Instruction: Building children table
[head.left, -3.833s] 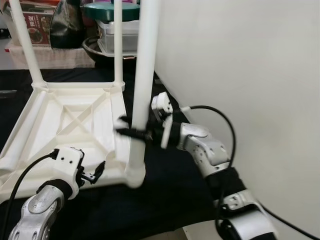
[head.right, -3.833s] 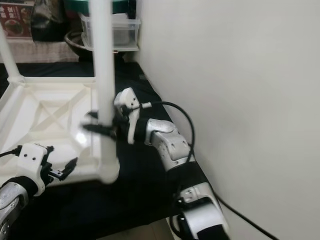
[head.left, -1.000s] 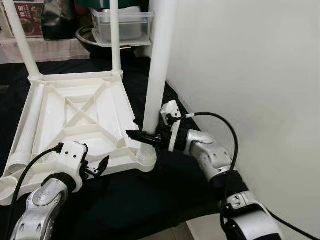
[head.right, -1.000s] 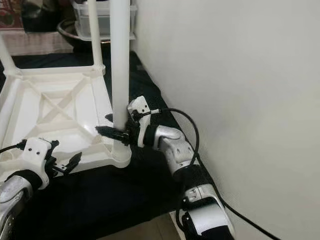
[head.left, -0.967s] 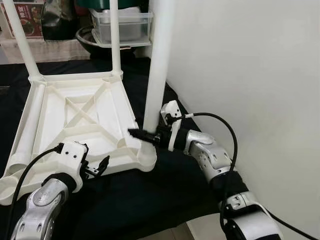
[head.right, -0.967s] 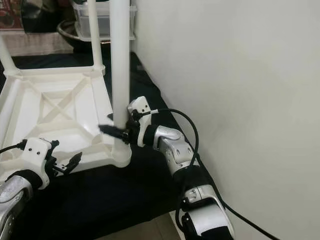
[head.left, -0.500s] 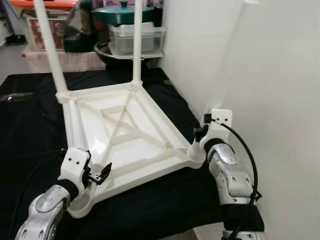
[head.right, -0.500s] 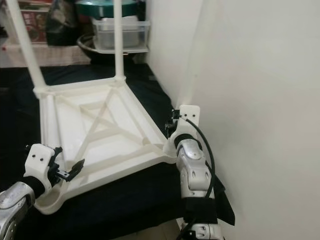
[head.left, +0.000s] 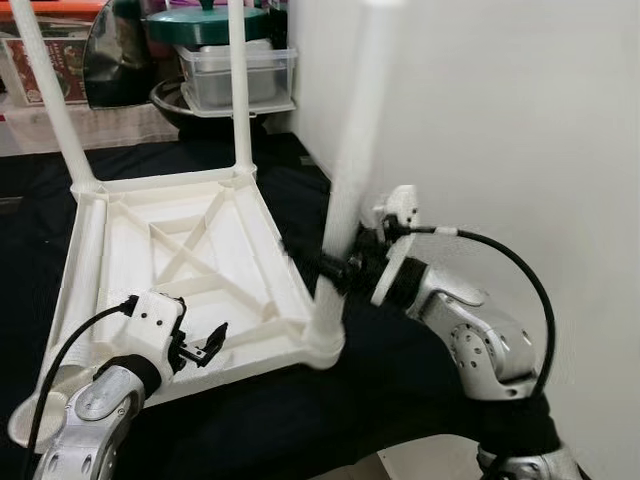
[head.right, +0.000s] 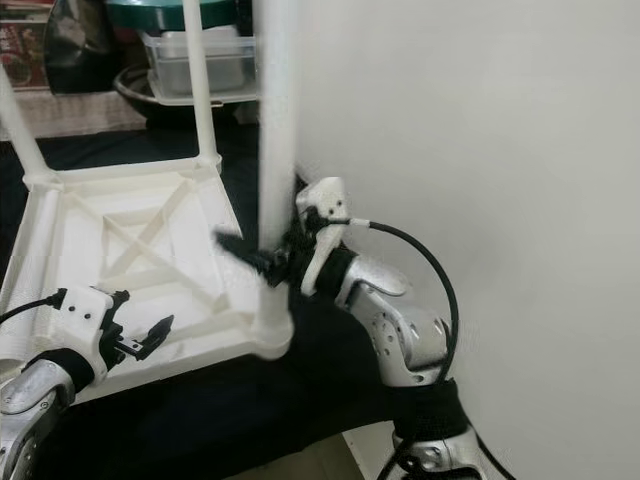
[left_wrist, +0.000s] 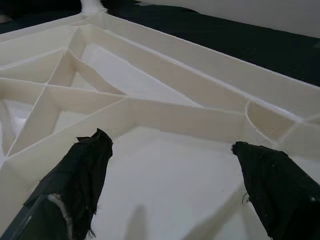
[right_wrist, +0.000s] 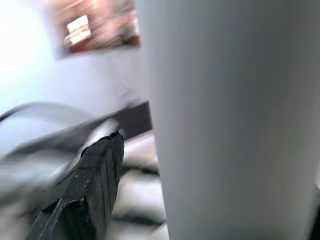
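Leg (head.left: 352, 170) of smooth white tubular plastic stands between the open fingers of the right gripper (head.right: 268, 262), foot in the corner socket beneath; half a second ago it leaned toward the wall, now nearly upright, so seating looks almost complete. Left gripper (head.left: 208, 342), fingers spread, hovers at the near edge of the upturned ribbed tabletop (head.left: 180, 250), two fitted legs beyond.

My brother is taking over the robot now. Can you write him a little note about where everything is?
Right gripper: open around the near-right leg, low down, just above its corner socket.
Left gripper: open, hovering over the near edge of the upside-down tabletop, holding nothing.
The tabletop lies on the black cloth beside the wall.
Done: two far legs stand in their sockets.
Left: whether the near-right leg is fully seated is unclear; the near-left corner has no leg.
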